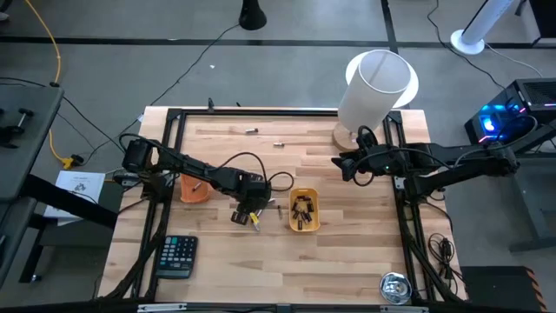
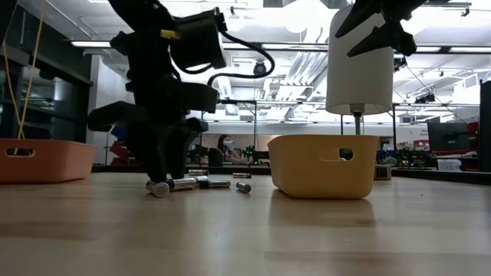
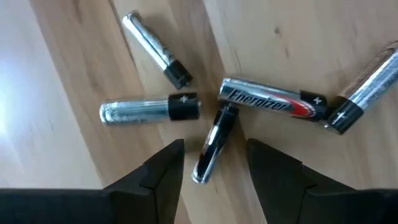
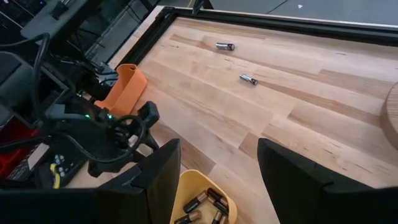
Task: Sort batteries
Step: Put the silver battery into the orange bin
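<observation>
Batteries (image 1: 303, 212) fill yellow tray (image 1: 314, 198); orange tray (image 1: 196, 189) has a battery in it.

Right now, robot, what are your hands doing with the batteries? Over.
Left gripper open, low over a small battery among loose ones. Right gripper open, waiting above the table near the lamp. Nothing blocking. Over.

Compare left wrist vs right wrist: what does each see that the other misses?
Left wrist only: five loose batteries on the wood, one lying between the open jaws of the left gripper.
Right wrist only: orange tray, yellow tray with batteries in it, two far batteries, the left arm, the right gripper with open jaws.
Both: the wooden table.
</observation>
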